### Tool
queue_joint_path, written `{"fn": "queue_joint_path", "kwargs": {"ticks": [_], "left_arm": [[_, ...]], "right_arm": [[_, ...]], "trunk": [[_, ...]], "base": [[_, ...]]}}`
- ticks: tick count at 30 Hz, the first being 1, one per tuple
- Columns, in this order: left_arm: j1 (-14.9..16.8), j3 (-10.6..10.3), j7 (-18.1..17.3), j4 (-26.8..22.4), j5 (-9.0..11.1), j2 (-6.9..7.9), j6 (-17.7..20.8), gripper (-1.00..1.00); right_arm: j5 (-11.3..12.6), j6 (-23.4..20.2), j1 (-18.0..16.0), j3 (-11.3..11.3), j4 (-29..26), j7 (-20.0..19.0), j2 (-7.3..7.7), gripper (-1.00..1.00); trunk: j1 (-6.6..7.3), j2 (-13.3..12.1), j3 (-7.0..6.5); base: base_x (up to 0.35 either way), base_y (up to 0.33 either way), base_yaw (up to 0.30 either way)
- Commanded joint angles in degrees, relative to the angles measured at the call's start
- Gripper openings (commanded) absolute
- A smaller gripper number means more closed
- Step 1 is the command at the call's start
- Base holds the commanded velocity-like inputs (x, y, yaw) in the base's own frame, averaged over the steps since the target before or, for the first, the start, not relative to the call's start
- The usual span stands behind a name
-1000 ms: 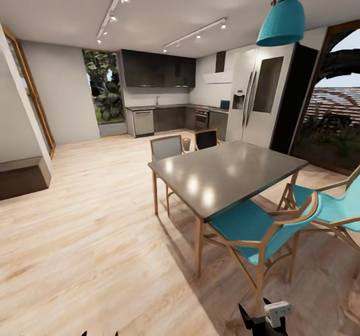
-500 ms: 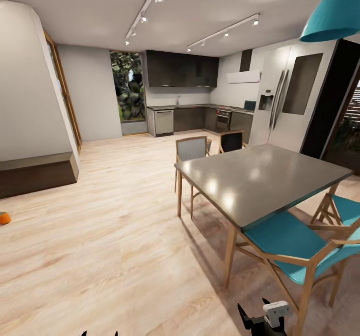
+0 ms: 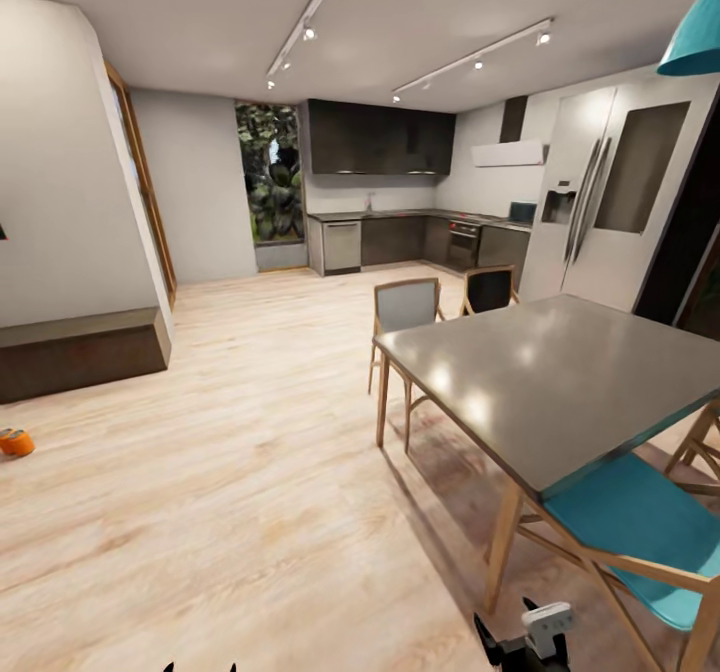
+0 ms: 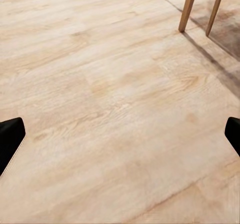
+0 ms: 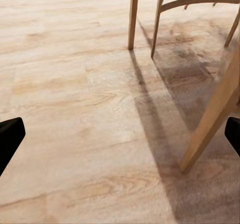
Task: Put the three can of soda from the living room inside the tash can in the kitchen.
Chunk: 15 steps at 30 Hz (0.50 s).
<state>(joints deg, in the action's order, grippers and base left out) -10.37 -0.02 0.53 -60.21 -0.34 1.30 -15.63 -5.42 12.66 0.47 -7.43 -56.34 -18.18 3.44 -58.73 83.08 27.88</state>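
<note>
An orange soda can (image 3: 15,442) lies on the light wood floor at the far left of the head view, in front of the long low dark-wood bench (image 3: 80,352). The kitchen (image 3: 400,242), with dark cabinets, oven and steel fridge (image 3: 610,212), is at the back of the room. The trash can is out of view. My left gripper (image 4: 120,136) is open over bare floor, its black fingertips (image 4: 10,139) far apart. My right gripper (image 5: 120,134) is also open, above the floor beside wooden chair legs (image 5: 132,16). Both are empty and low at the front of the head view.
A grey dining table (image 3: 560,372) with teal chairs (image 3: 640,522) and a grey chair (image 3: 405,307) stands to my right. A white wall corner (image 3: 70,182) rises on the left. Wide floor runs between them toward the kitchen. A teal lamp (image 3: 695,42) hangs at the upper right.
The camera has turned left, so the table and kitchen slid right in the picture. The orange can came into view at the left edge. Both grippers stay open.
</note>
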Motion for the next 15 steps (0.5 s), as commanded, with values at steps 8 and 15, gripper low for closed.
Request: {"fn": "queue_joint_path", "kwargs": {"ticks": [8, 15], "left_arm": [[0.00, -0.06, 0.00, 0.00, 0.06, -0.03, -0.01, 1.00], [0.00, -0.07, 0.00, 0.00, 0.07, 0.01, -0.01, 1.00]], "right_arm": [[-1.38, 0.00, -0.02, 0.09, 0.01, 0.89, -0.01, 1.00], [-1.08, 0.07, 0.00, 0.07, 0.01, 0.95, -0.01, 1.00]], "trunk": [[0.00, 0.00, 0.00], [0.00, 0.00, 0.00]], "base": [[0.287, 0.160, 0.002], [0.291, 0.138, 0.000]]}}
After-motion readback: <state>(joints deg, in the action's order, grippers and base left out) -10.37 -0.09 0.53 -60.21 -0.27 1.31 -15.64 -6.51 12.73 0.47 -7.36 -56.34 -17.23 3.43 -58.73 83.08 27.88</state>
